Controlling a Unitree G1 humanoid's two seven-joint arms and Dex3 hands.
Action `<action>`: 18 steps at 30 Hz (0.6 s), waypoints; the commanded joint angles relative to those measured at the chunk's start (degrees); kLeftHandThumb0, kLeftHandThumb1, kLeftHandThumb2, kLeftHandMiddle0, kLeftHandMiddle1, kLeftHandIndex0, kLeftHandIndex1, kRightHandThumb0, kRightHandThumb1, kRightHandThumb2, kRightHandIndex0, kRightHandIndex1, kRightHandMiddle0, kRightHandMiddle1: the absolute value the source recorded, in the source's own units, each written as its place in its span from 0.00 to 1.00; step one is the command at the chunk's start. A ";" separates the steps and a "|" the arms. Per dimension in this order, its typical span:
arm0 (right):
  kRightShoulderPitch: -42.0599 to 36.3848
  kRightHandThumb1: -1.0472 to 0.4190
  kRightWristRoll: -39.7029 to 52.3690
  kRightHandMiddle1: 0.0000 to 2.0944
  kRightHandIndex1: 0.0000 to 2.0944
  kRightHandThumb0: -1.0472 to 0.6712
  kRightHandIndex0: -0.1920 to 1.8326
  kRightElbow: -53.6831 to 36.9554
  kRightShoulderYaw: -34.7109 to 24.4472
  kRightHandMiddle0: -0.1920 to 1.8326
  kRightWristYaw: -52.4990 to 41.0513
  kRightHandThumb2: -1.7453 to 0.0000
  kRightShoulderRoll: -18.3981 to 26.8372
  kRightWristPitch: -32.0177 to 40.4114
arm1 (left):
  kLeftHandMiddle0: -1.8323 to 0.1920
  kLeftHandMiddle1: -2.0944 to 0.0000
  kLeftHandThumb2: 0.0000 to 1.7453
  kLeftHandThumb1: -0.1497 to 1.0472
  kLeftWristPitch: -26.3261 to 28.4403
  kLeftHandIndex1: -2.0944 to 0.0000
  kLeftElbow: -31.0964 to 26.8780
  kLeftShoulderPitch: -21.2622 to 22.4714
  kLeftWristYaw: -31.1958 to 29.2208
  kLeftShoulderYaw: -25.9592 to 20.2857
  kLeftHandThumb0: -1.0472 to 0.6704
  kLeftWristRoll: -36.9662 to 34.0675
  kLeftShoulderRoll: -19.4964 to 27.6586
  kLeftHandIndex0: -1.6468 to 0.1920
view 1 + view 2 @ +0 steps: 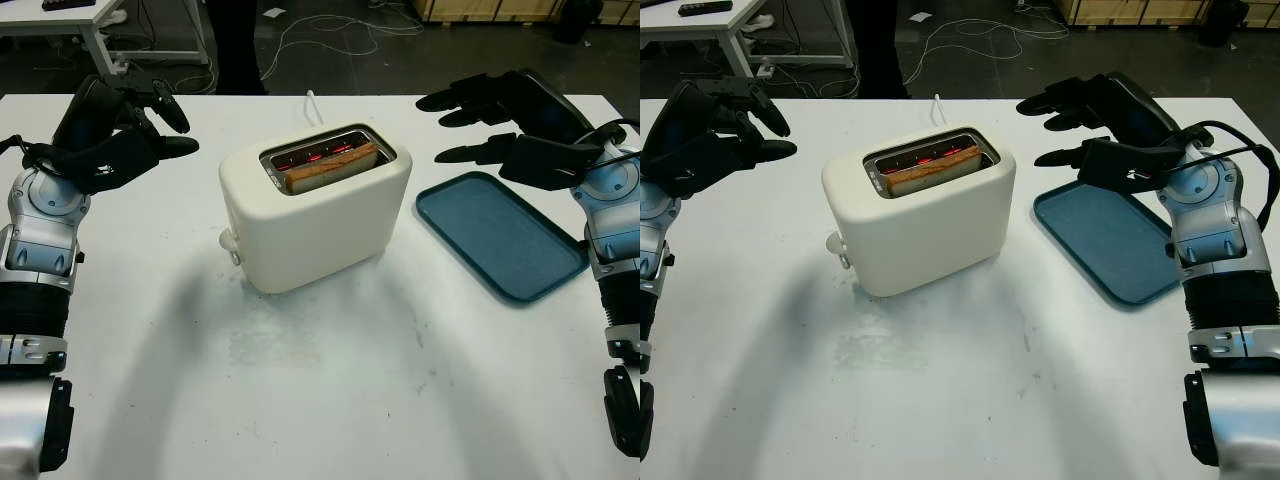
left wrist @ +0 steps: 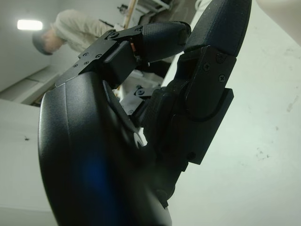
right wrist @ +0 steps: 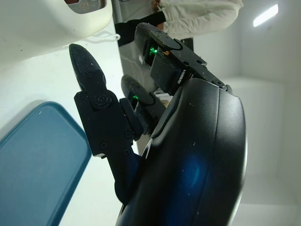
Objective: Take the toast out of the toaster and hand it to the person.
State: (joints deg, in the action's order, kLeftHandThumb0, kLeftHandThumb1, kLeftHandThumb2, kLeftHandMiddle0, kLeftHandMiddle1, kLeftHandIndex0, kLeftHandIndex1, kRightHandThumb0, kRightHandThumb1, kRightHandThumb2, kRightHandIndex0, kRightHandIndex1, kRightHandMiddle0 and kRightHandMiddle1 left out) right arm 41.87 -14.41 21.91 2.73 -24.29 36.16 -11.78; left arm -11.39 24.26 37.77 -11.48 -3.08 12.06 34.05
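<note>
A cream toaster (image 1: 315, 215) stands at the middle of the white table (image 1: 330, 380). One slice of toast (image 1: 332, 168) sticks up a little from its front slot, and red heating elements glow in the slot behind it. My left hand (image 1: 183, 133) hovers to the left of the toaster, nearly closed and holding nothing, well apart from it. My right hand (image 1: 435, 130) hangs open to the right of the toaster, above the far end of a blue tray (image 1: 500, 235). A person (image 3: 197, 14) in a light top stands beyond the table's far edge.
The blue tray lies flat to the right of the toaster with nothing on it. The toaster's lever knob (image 1: 229, 240) juts out on its left side, and its white cord (image 1: 310, 105) runs back off the table. Dark legs (image 1: 235, 45) and cables show on the floor behind.
</note>
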 commanded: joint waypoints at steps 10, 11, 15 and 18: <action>-0.35 0.21 0.96 0.00 0.00 0.41 0.50 -0.98 -0.01 0.48 -0.84 1.00 -0.42 1.97 | 0.44 0.40 0.00 0.81 -1.22 0.39 0.11 -0.33 0.69 -0.28 0.00 -0.29 -0.35 0.45; -0.36 0.21 0.91 0.00 0.00 0.41 0.50 -0.97 0.02 0.48 -0.82 1.00 -0.42 2.00 | 0.44 0.40 0.00 0.81 -1.09 0.39 0.01 -0.35 0.58 -0.26 0.00 -0.29 -0.30 0.45; -0.43 0.21 0.55 0.00 0.00 0.41 0.50 -1.06 0.11 0.48 -0.58 1.00 -0.48 2.04 | 0.44 0.40 0.00 0.81 -0.16 0.39 -0.81 -0.57 0.45 -0.09 0.00 0.18 -0.02 0.45; -0.33 0.21 0.64 0.00 0.00 0.41 0.50 -0.90 0.13 0.48 -0.61 1.00 -0.68 2.36 | 0.44 0.40 0.00 0.82 -0.99 0.40 -0.35 -0.60 0.87 -0.16 0.00 0.26 -0.03 0.45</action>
State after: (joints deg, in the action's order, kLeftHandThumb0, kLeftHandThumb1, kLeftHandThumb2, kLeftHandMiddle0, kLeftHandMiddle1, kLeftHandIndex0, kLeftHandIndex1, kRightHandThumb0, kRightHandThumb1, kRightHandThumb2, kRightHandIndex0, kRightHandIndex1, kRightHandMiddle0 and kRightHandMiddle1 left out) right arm 41.86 -14.28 21.64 2.72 -24.87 36.09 -10.53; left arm -11.85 23.98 37.76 -11.43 -3.08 12.07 33.88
